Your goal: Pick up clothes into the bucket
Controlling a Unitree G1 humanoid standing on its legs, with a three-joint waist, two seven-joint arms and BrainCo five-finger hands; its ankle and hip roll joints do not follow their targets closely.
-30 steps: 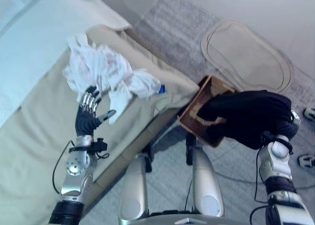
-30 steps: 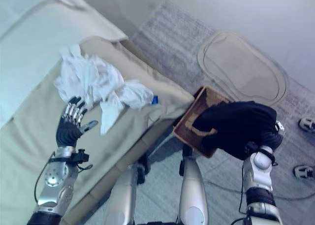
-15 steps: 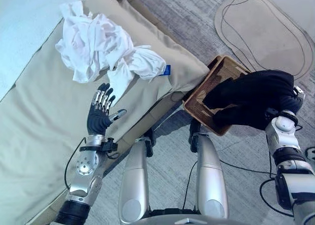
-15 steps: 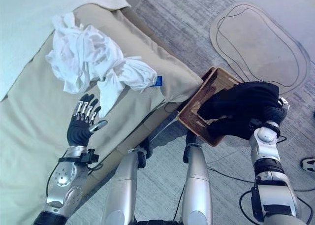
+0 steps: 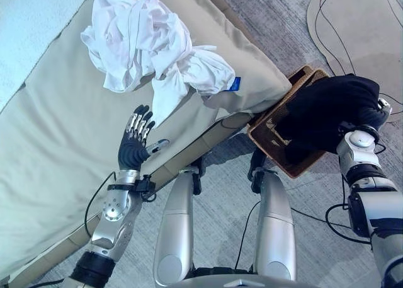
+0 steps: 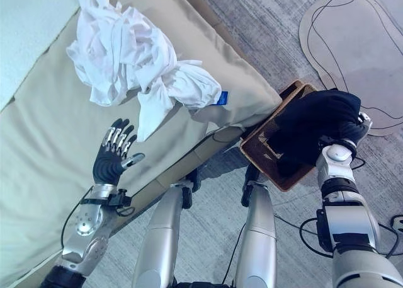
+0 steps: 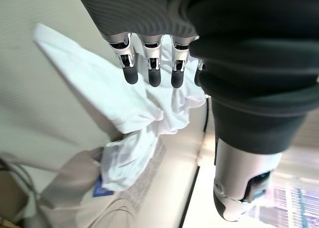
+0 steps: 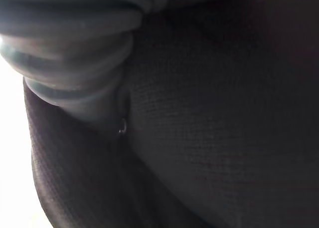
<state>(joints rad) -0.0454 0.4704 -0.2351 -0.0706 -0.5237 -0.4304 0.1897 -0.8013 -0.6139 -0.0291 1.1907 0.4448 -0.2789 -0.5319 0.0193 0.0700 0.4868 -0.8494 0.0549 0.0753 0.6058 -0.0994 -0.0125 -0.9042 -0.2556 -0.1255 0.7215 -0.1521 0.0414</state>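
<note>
Beige sofa (image 5: 56, 137) carries my crumpled white clothes (image 5: 145, 39); dark garment (image 5: 330, 115) drapes the wicker basket (image 5: 274, 137).
My left hand (image 5: 133, 148) hovers just below the clothes, fingers spread; right-hand fingers buried, can't tell.

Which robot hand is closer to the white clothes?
Left. The left hand is open just below the white clothes on the sofa; the right hand is far off under dark cloth.

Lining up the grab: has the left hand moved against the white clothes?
Yes. The left hand has drawn back toward the robot: its fingertips overlapped the lower edge of the white clothes before and now sit short of it.
</note>
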